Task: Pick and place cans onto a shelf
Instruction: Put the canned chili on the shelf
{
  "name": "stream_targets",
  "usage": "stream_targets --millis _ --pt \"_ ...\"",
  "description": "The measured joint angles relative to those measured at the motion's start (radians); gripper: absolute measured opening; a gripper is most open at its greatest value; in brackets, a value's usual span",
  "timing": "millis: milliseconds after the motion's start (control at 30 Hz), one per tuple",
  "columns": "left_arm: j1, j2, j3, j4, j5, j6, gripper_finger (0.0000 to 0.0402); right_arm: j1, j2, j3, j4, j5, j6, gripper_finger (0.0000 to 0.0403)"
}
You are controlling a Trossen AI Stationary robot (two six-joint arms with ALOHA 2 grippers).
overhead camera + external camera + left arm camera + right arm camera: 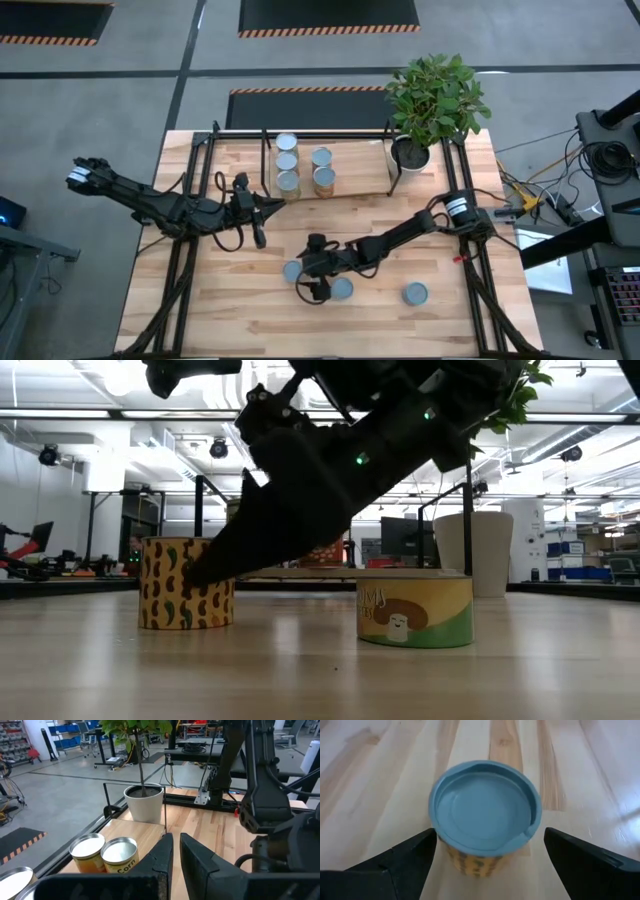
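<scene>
So the worktop has loads of bare wood along the near edge and down the left side, nothing parked there. The crowded bit is the far edge, where the shelf sits with the white plant pot at its right end, right by the worktop's far right corner.

Five cans are already on the shelf board: three in a column and two more just beside them. From the left wrist view two of those, one labelled Corn, stand touching each other with the pot a bit beyond.

Three cans are out on the open wood near the front. One stands alone toward the right, well apart from the others. The other two are close together: one just right of the right gripper, and one which seems to be the one the gripper is at.

That right gripper is spread really wide, one finger on each side of the bean-patterned can, with clear gaps both sides, so it isn't touching or holding it. Can stands upright on the wood. In the low view it is partly behind the dark arm, with a mushroom-label can near it.

Left gripper hangs over the middle-left of the worktop in front of the shelf, fingers pressed nearly together, nothing in them.
</scene>
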Motion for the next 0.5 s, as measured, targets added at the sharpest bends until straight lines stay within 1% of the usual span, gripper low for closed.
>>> stream_targets --millis 100,167,333,500 --pt "0.000 0.000 0.000 0.000 0.000 0.000 0.0015 0.000 0.007 0.000 0.019 0.000 -0.001 0.0356" --pt "0.000 0.001 0.000 0.000 0.000 0.000 0.0015 0.001 0.005 0.000 0.020 -0.001 -0.005 0.0345" --pt "0.000 0.001 0.000 -0.001 0.000 0.003 0.0015 0.001 -0.011 0.000 0.027 -0.048 0.001 0.0296" --pt "0.000 0.001 0.000 -0.001 0.000 0.003 0.0015 0.001 -0.022 0.000 0.027 -0.053 0.009 0.0257"
